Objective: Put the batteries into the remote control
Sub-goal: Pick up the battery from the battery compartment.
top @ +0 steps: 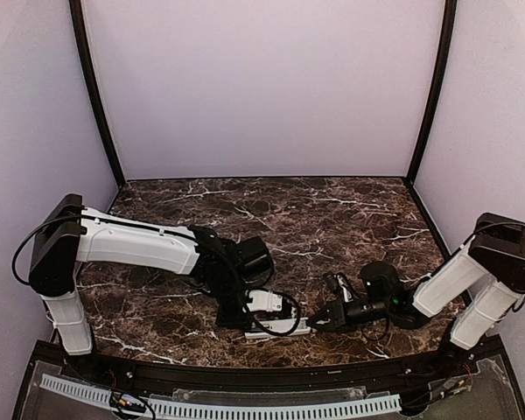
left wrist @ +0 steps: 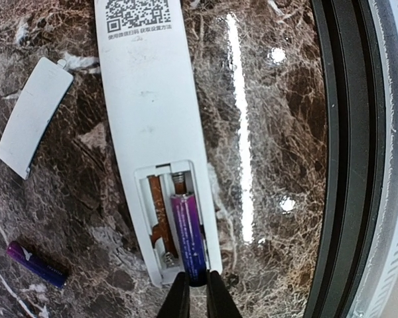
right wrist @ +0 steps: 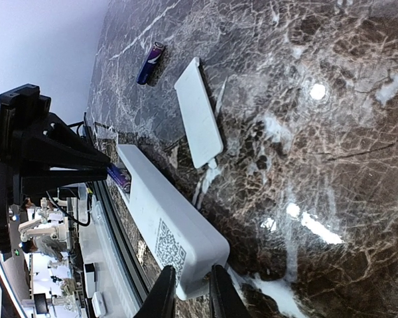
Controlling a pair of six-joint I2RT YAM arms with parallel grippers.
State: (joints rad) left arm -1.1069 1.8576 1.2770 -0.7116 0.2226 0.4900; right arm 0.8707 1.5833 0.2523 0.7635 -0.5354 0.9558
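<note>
The white remote control (left wrist: 149, 99) lies back up on the marble, with a QR code and an open battery recess. My left gripper (left wrist: 192, 289) is shut on the near end of a purple battery (left wrist: 188, 232), which lies in the right slot of the recess; the left slot is empty. A second battery (left wrist: 34, 263) lies loose on the table to the left. My right gripper (right wrist: 189, 289) is shut on the remote's other end (right wrist: 169, 222). In the top view the remote (top: 280, 330) lies between the left gripper (top: 245, 322) and the right gripper (top: 316, 322).
The small white cover plate (left wrist: 32, 114) lies beside the remote, also seen in the right wrist view (right wrist: 199, 112) and the top view (top: 264, 301). The black table rim (left wrist: 345, 159) runs close along the remote's near side. Pale walls enclose the table.
</note>
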